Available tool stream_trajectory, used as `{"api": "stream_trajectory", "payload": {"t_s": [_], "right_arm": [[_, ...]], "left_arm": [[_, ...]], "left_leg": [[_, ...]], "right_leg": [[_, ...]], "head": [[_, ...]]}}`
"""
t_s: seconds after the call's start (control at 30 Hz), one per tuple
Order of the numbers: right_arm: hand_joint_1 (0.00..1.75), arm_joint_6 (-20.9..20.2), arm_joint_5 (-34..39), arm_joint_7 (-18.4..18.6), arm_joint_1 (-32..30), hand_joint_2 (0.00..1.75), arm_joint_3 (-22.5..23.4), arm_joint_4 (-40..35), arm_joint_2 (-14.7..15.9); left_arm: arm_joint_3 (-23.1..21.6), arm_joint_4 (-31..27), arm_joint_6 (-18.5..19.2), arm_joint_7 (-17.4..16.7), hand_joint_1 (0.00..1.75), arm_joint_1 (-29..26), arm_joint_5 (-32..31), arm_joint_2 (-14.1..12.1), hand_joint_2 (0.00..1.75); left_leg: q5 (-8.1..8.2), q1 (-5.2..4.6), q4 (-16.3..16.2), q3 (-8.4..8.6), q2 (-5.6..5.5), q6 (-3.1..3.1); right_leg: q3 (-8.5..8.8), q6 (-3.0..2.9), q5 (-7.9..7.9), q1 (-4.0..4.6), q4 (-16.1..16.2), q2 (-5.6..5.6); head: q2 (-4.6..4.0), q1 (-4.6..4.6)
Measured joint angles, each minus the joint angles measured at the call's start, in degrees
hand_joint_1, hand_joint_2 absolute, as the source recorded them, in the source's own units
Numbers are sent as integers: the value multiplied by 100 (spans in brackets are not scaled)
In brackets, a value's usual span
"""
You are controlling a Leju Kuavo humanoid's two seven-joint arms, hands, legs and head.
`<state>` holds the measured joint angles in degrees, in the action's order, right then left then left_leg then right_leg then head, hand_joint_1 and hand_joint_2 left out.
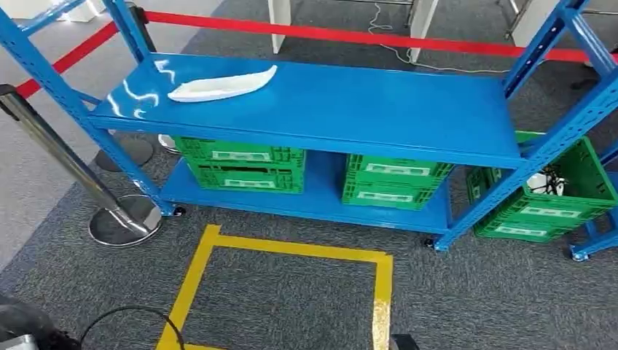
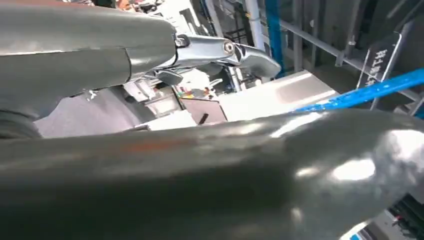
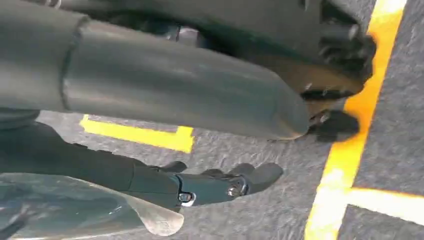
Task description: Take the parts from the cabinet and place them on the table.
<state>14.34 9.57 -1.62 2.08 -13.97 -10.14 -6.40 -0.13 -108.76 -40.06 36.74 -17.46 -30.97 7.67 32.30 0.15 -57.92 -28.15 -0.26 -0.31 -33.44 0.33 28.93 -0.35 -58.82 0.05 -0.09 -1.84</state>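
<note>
We see a blue metal rack (image 1: 350,109) with a white curved part (image 1: 222,87) lying on its top shelf toward ten o'clock. On its lower shelf (image 1: 321,191) sit two stacks of green crates (image 1: 244,164), side by side. Another green crate (image 1: 554,193) rests on the grey carpet (image 1: 291,292) at three o'clock.

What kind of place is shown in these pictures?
Probably a workshop or test area: a blue metal shelf rack with green crates, yellow floor tape marking a square on grey carpet, and a red barrier belt behind.

Grey thumb (image 3: 200,95), dark fingers (image 3: 220,185) (silver screws)
</note>
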Motion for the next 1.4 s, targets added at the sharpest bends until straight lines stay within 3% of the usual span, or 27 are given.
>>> {"api": "stream_trajectory", "payload": {"t_s": [0.07, 0.13, 0.17, 0.2, 0.23, 0.3, 0.33, 0.4, 0.5, 0.57, 0.67, 0.7, 0.73, 0.77, 0.83, 0.87, 0.9, 0.93, 0.97, 1.07, 1.13, 1.2, 1.23, 1.27, 1.33, 1.37, 1.4], "right_arm": [[0, 11, 0, -7, -10, 0, -4, 0, 2], [0, 11, 0, -7, 8, 0, -4, 0, 0], [0, 7, 0, -7, 3, 0, -7, 0, 0], [0, 9, 0, -9, -4, 0, -7, 0, 0], [0, 9, 2, -20, -14, 0, -7, 2, 0], [0, -22, -20, -70, -10, 0, -15, 0, 0], [0, -48, -46, -96, -7, 0, -37, 2, 0], [0, -89, -94, -114, 18, 0, -63, 7, 2], [0, -133, -140, -103, 41, 0, -105, 7, 0], [0, -138, -166, -101, 59, 0, -138, 7, 2], [0, -151, -197, -77, 73, 0, -177, 9, 9], [0, -151, -201, -52, 59, 0, -190, 9, 11], [0, -151, -201, -48, 37, 0, -192, 11, 15], [0, -151, -203, -44, 27, 0, -192, 11, 26], [0, -149, -219, -42, 28, 0, -195, 11, 33], [0, -149, -219, -42, 23, 0, -197, 18, 35], [0, -151, -221, -33, 38, 0, -203, 24, 37], [0, -153, -223, -35, 48, 0, -219, 24, 37], [0, -160, -219, -28, 27, 0, -234, 24, 37], [0, -170, -219, -46, 16, 0, -238, 24, 37], [0, -179, -219, -52, 44, 0, -240, 24, 37], [0, -186, -219, -50, 38, 0, -240, 24, 37], [0, -186, -217, -46, 28, 0, -240, 24, 37], [0, -186, -216, -39, 25, 0, -240, 24, 37], [0, -186, -214, -24, 30, 0, -240, 24, 37], [0, -186, -214, -15, 24, 0, -240, 26, 37], [0, -186, -208, -15, 44, 0, -240, 28, 37]], "left_arm": [[-2, -11, -2, 9, 0, 0, -4, 0, 0], [0, -11, 0, 11, 0, -20, 0, 0, 0], [0, -11, 0, 9, 0, -27, 0, 0, 0], [-2, -11, -2, 9, 0, -28, 0, 0, 0], [-7, -9, 0, -2, 0, -28, 0, -4, 0], [-37, -11, 0, -64, 0, -27, 101, -24, 0], [-48, -9, 0, -72, 0, -27, 158, -35, 0], [-59, -7, 0, -83, 0, -15, 186, -42, 0], [-87, -7, 0, -96, 0, -17, 247, -70, 0], [-140, -7, 0, -96, 0, -10, 278, -79, 0], [-184, -7, 0, -90, 0, 13, 315, -94, 0], [-184, -4, 0, -90, 0, 13, 319, -103, 0], [-184, -4, 0, -87, 0, 13, 319, -107, 0], [-184, -4, 0, -87, 0, 14, 319, -111, 0], [-188, -4, 0, -85, 0, 18, 319, -111, 0], [-190, -4, 0, -85, 0, 27, 319, -111, 0], [-194, -2, 0, -79, 0, 40, 319, -114, 0], [-195, -2, 0, -79, 0, 48, 319, -114, 0], [-203, -2, 2, -74, 0, 58, 308, -114, 0], [-208, -2, 2, -68, 0, 85, 302, -118, 0], [-212, -2, 2, -61, 0, 112, 302, -129, 0], [-212, -2, 2, -72, 0, 100, 299, -140, 0], [-214, -2, 2, -72, 0, 99, 293, -146, 0], [-212, -2, 2, -72, 0, 98, 293, -151, 0], [-212, -2, 2, -72, 0, 98, 278, -157, 0], [-212, 0, 2, -72, 0, 99, 269, -160, 0], [-214, 7, 2, -83, 0, 96, 267, -160, 0]], "left_leg": [[157, 20, -347, -107, 6, -49], [515, 50, -1319, -664, 6, -94], [599, 51, -1702, -921, 6, -108], [533, 51, -1851, -1083, 6, -112], [290, 55, -1727, -1108, 6, -114], [-413, 58, -876, -862, 7, -82], [-658, 55, -413, -741, 9, -55], [-450, 22, -230, -607, 13, 15], [-419, 14, -189, -596, -8, 98], [-410, 52, -122, -465, -7, 159], [-338, 47, -119, -428, 6, 214], [-307, 46, -119, -400, 3, 217], [-272, 46, -119, -351, -7, 216], [-225, 47, -119, -284, -15, 213], [-118, 47, -117, -122, -16, 182], [-76, 49, -106, -120, -11, 152], [-53, 38, -130, -92, -16, 117], [-19, 34, -116, -113, -15, 62], [-18, 27, -167, -23, -17, 33], [65, 37, -382, -26, -6, -41], [358, 50, -1083, -412, -4, -92], [623, 49, -1735, -868, -4, -119], [533, 50, -1764, -972, -4, -119], [303, 49, -1575, -959, -3, -112], [-407, 49, -691, -714, -2, -76], [-520, 35, -444, -601, 1, -46], [-154, -2, -460, -681, 20, -35]], "right_leg": [[159, -67, 26, -40, 77, -17], [241, -90, 100, -40, 80, -15], [282, -89, 139, -39, 80, -13], [333, -86, 178, -40, 79, -11], [404, -82, 229, -40, 79, -6], [571, -41, 347, -43, 80, 15], [606, -14, 408, -43, 81, 15], [598, 53, 482, -7, 89, 19], [746, 129, 465, -15, 151, -8], [588, 170, 597, -20, -127, -10], [-256, 203, 1018, -24, -1385, -7], [-474, 210, 1052, -23, -1607, -7], [-579, 207, 905, -24, -1586, -8], [-557, 198, 612, -24, -1324, -7], [-281, 161, -122, -23, -391, -10], [-219, 144, -136, -11, -235, -7], [-284, 130, 220, 20, -139, -35], [-178, 81, 156, 30, -160, -39], [-230, 38, -10, 25, -122, -32], [49, -35, 12, -21, -61, -24], [112, -89, 58, -21, -47, -19], [175, -91, 130, -18, -48, -16], [228, -90, 170, -18, -48, -14], [285, -86, 212, -18, -48, -7], [434, -55, 313, -21, -46, 3], [393, -25, 361, -27, -24, -4], [512, 3, 376, -11, -33, 7]], "head": [[0, 50], [0, 42], [0, 37], [0, 41], [0, 41], [0, 39], [0, 44], [0, 62], [0, 11], [0, -11], [0, -31], [0, -26], [0, -35], [0, -33], [0, -33], [0, -26], [0, -6], [0, -4], [0, 22], [0, 24], [0, 46], [0, 46], [0, 41], [0, 44], [0, 44], [0, 35], [-2, 48]]}}
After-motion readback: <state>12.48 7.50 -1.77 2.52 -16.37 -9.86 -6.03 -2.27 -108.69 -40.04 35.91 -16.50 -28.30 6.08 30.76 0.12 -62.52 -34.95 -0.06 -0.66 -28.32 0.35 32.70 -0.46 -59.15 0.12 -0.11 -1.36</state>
